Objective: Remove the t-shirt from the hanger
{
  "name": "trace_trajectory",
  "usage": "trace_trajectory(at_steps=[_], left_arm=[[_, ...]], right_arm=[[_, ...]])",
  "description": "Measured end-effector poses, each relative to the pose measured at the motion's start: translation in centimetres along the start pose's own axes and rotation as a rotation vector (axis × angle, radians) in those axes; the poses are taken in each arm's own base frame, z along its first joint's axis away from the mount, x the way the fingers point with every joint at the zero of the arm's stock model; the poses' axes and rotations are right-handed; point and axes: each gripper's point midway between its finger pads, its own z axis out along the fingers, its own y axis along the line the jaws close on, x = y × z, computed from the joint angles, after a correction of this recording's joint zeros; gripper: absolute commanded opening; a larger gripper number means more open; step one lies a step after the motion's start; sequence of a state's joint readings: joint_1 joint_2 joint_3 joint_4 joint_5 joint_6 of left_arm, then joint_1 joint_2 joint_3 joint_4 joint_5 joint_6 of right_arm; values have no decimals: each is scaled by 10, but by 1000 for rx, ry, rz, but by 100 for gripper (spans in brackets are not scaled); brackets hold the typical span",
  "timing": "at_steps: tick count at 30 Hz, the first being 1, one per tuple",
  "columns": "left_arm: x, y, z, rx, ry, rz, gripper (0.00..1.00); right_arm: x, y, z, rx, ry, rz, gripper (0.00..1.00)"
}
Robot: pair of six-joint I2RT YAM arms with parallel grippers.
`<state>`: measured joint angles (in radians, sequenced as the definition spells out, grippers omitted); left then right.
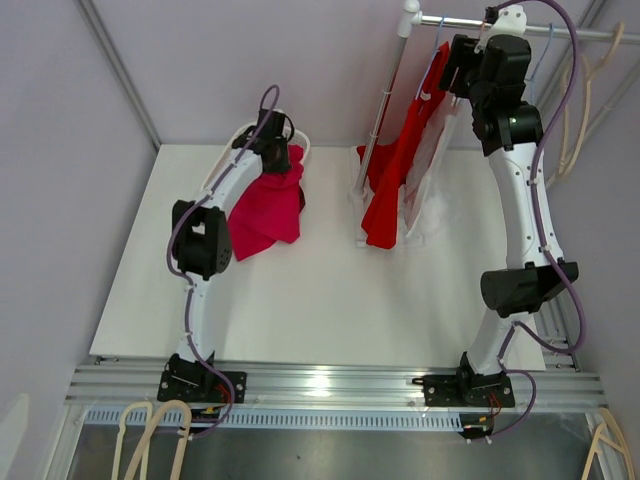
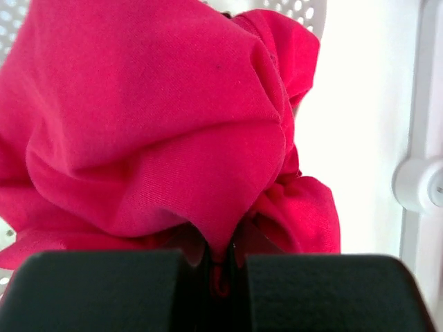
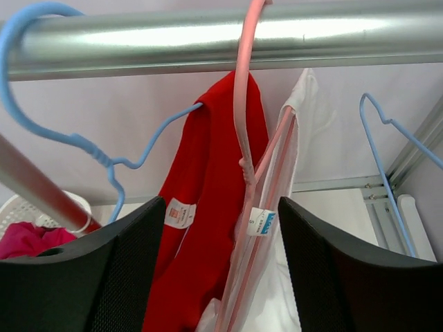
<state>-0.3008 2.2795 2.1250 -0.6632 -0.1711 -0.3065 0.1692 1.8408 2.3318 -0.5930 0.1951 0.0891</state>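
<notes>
At far left of the tabletop (image 1: 330,300), the left arm reaches over a white basket (image 2: 299,10).

- Left hand (image 2: 220,266): fingers pressed almost together, with a narrow fold of the pink shirt (image 2: 152,117) pinched between them. The rest of the pink shirt bulges ahead of the fingers. In the top view it drapes over the near side of the basket and onto the tabletop.
- Right arm: raised to the rail (image 3: 138,41) at far right.
- Right hand (image 3: 221,228): fingers spread wide, gripping nothing. It sits just below the rail and faces the hanging clothes.
- Pink hanger (image 3: 241,104): hooked over the rail, and its neck runs down through the gap between the right fingers. It carries the white shirt (image 3: 311,138), which has a small size label (image 3: 263,221) at the collar. I cannot tell whether either finger touches the hanger or the cloth.
- Red shirt (image 3: 211,173): hangs just left of the white shirt, close against it, on a blue hanger (image 3: 83,145) hooked over the same rail. It has a white label (image 3: 180,212) at the neck.
- Spare blue hanger (image 3: 384,173): hangs bare, to the right of the white shirt.
- Both the red and white shirts are on their hangers. In the top view their hems reach down near the tabletop.
</notes>
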Motion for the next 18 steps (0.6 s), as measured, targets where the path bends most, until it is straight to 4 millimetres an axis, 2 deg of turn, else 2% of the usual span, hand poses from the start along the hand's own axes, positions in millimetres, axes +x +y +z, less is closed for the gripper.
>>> trace_trajectory(at_steps=[6,11,14,15,16,18], left_arm=[[-3,-4,-7,99,24,-33,1],[-18,-5,-39,258,32,-112,1],[-38,0,-68,334,-4,-159,1],[-47,2,-78,353,-23,-172,1],[-55,5,-87,365,-46,-182,1],[-69,14,-102,376,-83,-200,1]], right_arm=[[13,-4,19,31,18,-23,59],[21,-8,26,54,30,-38,57],[17,-10,27,65,15,-47,43],[15,-10,27,68,8,-48,37],[13,-11,27,73,0,-51,24],[11,-13,28,84,-9,-57,12]])
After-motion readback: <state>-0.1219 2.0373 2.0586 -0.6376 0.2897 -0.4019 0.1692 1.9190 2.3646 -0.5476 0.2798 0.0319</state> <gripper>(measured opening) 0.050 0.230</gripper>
